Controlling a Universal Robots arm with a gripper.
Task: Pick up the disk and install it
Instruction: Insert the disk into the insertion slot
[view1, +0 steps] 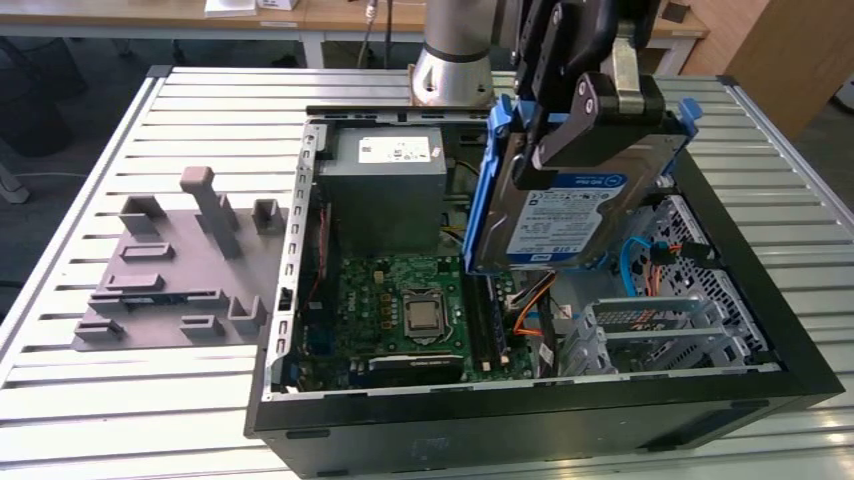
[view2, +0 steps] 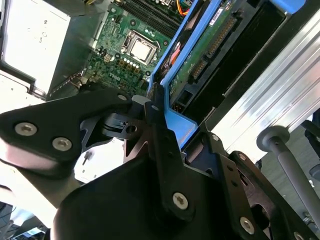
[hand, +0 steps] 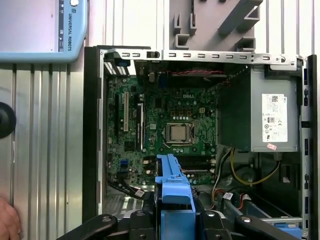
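I have the gripper (view1: 595, 120) clamped on the disk (view1: 567, 215), gripping it by its blue carrier frame (hand: 175, 192); the disk hangs on edge in the air above the open computer case (view1: 534, 415), label toward the exterior camera; beneath it lies the motherboard (view1: 400, 300); the grey power supply (view1: 387, 190) sits toward the exterior view's left; a grey fixture plate (view1: 160, 285) rests on the slatted table (view1: 120, 400) beside the case.

The exterior view looks steeply down over the bench (view1: 80, 400) onto the open computer case (view1: 534, 425), with the arm base (view1: 451, 70) at twelve o'clock. Both wrist views sit close behind the claw (hand: 175, 222) — the first straight down, the second tilted — sharing the motherboard (hand: 167, 105) and disk (hand: 174, 185) with it.
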